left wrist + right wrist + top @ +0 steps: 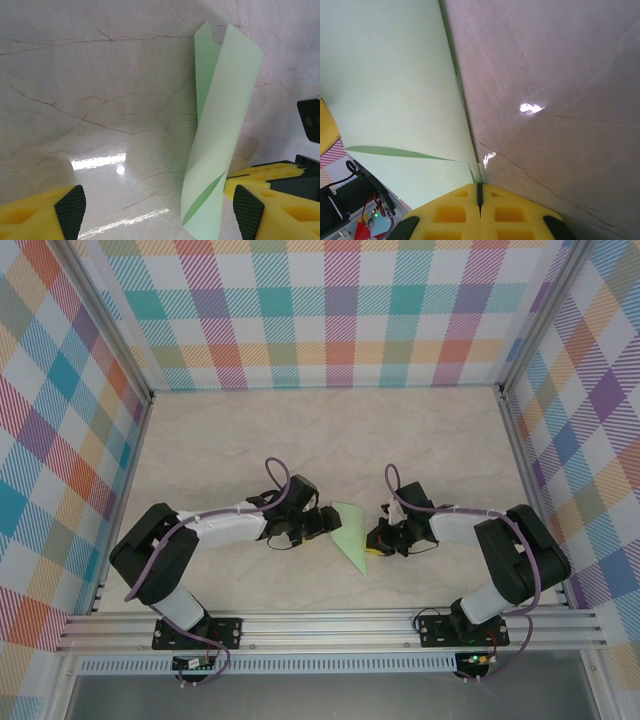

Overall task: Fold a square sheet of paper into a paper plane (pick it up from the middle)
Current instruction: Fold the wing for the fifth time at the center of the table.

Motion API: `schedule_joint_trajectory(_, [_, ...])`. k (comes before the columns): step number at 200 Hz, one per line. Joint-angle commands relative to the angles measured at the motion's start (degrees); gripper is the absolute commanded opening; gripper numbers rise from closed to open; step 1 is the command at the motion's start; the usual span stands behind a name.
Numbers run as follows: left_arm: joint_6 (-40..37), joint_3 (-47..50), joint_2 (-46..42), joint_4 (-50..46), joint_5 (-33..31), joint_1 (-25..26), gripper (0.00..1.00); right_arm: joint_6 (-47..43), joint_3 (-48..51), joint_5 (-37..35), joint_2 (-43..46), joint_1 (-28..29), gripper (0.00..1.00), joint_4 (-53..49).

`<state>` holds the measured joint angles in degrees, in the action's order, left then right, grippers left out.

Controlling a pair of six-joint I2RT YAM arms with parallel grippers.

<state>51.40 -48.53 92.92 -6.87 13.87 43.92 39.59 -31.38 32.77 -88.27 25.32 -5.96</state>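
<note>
Paper sits centre: the square sheet of paper (pixel 351 535), folded to a pointed triangle, stands tilted off the counter (pixel 330 440) between the arms. The right gripper (pixel 480 192) pinches its edge, likely steadying it for creasing. The left gripper (pixel 159 212) gapes wide around its lower end, gripping nothing. No writing shows.

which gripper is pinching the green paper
The right gripper, shut on the green paper; the left gripper stands wide open.
</note>
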Motion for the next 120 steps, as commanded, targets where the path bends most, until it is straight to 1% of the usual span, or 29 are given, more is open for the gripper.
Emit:
schedule_joint_trajectory(1, [-0.66,-2.28,1.61,0.94,1.34,1.72,0.76,-1.02,1.78,-1.41,-1.57,-0.10,0.03,2.13])
schedule_joint_trajectory(20, [-0.47,-3.00,2.87,1.81,2.23,2.35,0.70,-1.15,2.01,-1.72,-1.64,-0.24,0.03,2.15])
schedule_joint_trajectory(49, [0.19,-4.14,4.70,3.46,3.98,3.18,0.57,-1.18,2.23,-1.89,-1.56,-0.36,0.03,1.94])
schedule_joint_trajectory(68, [0.44,-4.51,5.20,4.11,4.23,3.81,0.52,-1.18,2.41,-2.10,-1.34,-0.45,0.03,1.90])
schedule_joint_trajectory(108, [0.63,-5.00,5.70,4.98,4.94,4.15,0.30,-0.80,2.71,-1.97,-0.49,-0.56,0.04,2.22])
schedule_joint_trajectory(120, [0.72,-5.08,5.52,4.75,4.70,4.19,0.21,-0.66,2.71,-2.00,0.62,-0.54,0.05,2.40])
